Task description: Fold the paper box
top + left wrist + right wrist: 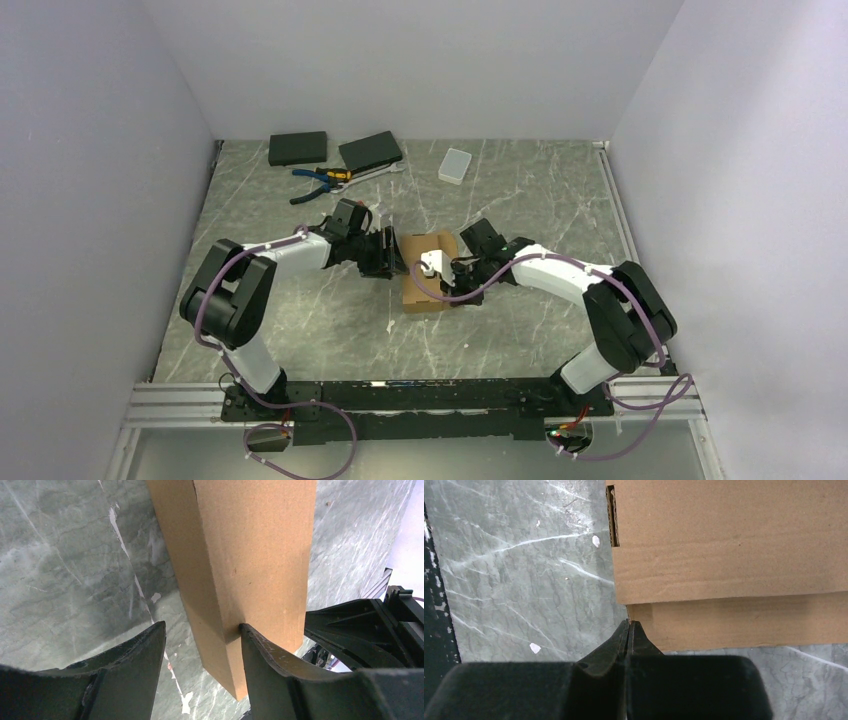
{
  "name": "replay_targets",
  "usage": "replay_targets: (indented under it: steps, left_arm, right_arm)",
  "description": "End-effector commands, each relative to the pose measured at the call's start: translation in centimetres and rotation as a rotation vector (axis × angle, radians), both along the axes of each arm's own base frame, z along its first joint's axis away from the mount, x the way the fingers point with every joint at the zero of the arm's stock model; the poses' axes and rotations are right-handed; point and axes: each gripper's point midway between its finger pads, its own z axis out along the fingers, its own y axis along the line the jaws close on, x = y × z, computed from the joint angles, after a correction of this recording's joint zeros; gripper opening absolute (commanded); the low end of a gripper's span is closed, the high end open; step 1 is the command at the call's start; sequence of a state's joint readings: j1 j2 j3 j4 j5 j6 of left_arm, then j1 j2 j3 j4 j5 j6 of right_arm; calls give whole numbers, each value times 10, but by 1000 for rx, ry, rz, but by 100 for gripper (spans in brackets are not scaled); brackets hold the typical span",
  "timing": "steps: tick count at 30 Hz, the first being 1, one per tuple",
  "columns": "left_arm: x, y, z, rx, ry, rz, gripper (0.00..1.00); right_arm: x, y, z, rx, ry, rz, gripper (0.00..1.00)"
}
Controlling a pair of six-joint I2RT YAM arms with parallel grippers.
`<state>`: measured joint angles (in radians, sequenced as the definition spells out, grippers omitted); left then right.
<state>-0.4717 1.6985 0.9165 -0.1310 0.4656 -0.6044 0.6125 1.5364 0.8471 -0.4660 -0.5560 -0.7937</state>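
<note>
Top view: one paper box (421, 298) lies between the two arms. Beyond it are two black boxes (298, 148) (370, 150), one white case (454, 165) and one pair of pliers (318, 181).

Left wrist view alone shows the left gripper (202, 627) spread apart, with one finger (260, 650) touching the box's side.

Right wrist view: the right gripper (629, 622) is pinched closed and empty, its tips at the box's corner.

The paper box (424, 296) lies on the table (530, 200) between the left hand (202, 626) and right hand (629, 625).
</note>
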Motion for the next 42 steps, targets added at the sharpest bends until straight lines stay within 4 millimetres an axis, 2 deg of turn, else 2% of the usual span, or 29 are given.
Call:
replay_targets:
  steps: [1, 18, 24, 32, 39, 42]
  left_arm:
    - [0, 2, -5, 19, 3, -15, 61]
    - [-3, -4, -5, -11, 17, -22, 59]
    - [-3, -6, -6, -15, 20, -27, 58]
    - [-4, -10, -6, -21, 24, -34, 58]
    - [-4, -11, -8, -22, 27, -34, 58]
    - [-3, -10, -8, -19, 19, -32, 58]
  right_arm:
    - [8, 15, 17, 60, 14, -24, 0]
    - [5, 37, 34, 72, 3, -29, 0]
    - [5, 42, 32, 32, 0, -25, 0]
    - [0, 47, 15, -72, 22, -10, 0]
    - [3, 49, 16, -79, 12, -31, 0]
    - [2, 48, 20, -72, 14, -30, 11]
